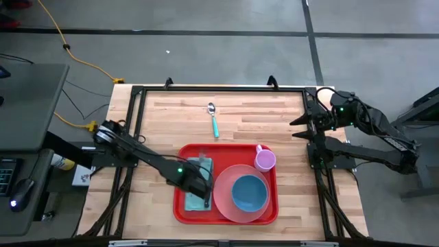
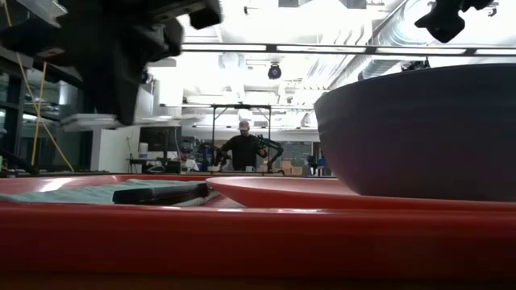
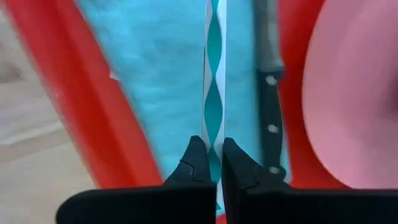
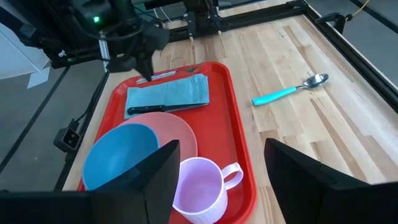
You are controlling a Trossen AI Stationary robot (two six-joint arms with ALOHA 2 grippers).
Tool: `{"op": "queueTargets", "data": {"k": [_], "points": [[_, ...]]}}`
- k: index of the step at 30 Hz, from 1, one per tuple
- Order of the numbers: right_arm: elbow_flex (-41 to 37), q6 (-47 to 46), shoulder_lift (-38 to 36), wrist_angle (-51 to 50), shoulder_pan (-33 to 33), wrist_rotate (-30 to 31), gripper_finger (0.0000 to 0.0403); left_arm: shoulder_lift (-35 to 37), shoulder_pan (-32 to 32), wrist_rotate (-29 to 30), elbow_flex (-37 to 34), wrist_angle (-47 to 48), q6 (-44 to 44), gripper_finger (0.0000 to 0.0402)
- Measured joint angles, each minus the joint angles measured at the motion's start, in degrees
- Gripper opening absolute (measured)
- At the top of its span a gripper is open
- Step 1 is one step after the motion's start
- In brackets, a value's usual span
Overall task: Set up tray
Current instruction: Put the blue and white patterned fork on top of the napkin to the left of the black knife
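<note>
Wooden table (image 1: 274, 113): left gripper (image 3: 211, 163) pinches a teal-handled utensil (image 3: 214, 93) over the red tray's (image 1: 184, 206) napkin (image 4: 168, 92); right gripper (image 4: 217, 168) spread, parked aside.

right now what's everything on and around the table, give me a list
tray: 1, red, near table edge
plate: 1, pink, on tray
bowl: 1, blue, on plate
cup: 1, lilac, tray's far right corner
napkin: 1, teal, on tray beside plate
knife: 1, black handle, on napkin
utensil: 1, teal-and-white handle, over napkin
spoon: 1, teal handle, on bare wood beyond tray
left gripper: shut on utensil
right gripper: open, at table's right edge
</note>
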State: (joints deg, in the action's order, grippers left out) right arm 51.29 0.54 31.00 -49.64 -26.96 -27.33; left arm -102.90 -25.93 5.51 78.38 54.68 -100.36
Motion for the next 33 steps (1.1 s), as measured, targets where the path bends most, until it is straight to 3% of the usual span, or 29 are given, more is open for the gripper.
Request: {"op": "queueTargets", "data": {"k": [7,15,33], "points": [[0.0,0.0,0.1,0.1,0.0,0.1,0.0213,-6.7,0.0,-4.1,9.1,9.8,-0.6,0.0027],[0.0,-0.1,0.1,0.1,0.0,0.2,0.0213,-13.2,0.0,-6.2,15.4,10.8,-0.8,0.0027],[0.0,-0.1,0.1,-0.5,0.0,-0.5,0.0213,-17.1,0.1,-8.7,15.7,8.5,-1.1,0.0027]]}}
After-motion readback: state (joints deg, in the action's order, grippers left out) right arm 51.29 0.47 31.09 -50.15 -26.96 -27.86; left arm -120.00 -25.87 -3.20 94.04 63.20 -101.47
